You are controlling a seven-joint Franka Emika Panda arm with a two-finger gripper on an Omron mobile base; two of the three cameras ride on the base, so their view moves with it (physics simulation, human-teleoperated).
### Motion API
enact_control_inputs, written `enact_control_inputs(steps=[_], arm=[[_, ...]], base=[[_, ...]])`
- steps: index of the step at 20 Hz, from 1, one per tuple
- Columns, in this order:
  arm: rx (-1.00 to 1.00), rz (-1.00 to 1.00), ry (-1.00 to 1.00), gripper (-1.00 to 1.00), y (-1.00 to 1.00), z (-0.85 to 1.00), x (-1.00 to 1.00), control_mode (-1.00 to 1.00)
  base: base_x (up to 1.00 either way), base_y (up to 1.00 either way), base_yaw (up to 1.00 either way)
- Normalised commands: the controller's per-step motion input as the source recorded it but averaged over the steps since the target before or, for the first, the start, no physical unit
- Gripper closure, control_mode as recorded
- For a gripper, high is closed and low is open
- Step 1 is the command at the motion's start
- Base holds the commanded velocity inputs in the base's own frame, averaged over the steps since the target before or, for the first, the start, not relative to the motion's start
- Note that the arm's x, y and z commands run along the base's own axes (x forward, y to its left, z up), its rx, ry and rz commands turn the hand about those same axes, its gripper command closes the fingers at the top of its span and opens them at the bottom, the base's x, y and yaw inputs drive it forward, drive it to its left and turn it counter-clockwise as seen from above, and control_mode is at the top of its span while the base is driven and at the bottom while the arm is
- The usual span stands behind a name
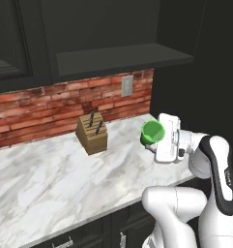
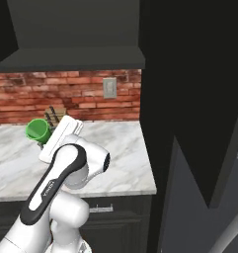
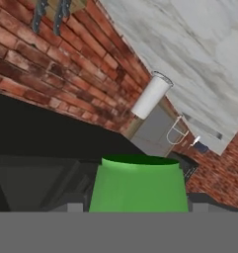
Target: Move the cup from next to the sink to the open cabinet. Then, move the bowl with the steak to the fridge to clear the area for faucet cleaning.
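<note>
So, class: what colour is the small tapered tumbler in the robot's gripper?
Bright green. The small tapered tumbler shows largest in the hand view.

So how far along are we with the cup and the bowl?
Done: the cup is off the counter, gripped by the gripper. In hand: carrying it in the air, below the open cabinet shelf. Left: setting it on that shelf, then the whole bowl-to-fridge move.
</note>
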Motion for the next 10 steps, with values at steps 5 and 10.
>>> enact_control_inputs(steps=[5,10], arm=[[0.14,0.0,-0.02,1.0,-0.06,0.69,-0.21,-1.0],[0.12,-0.11,0.04,1.0,0.07,1.0,-0.19,-1.0]], base=[[0.02,-0.01,0.0],[0.0,0.0,0.0]])
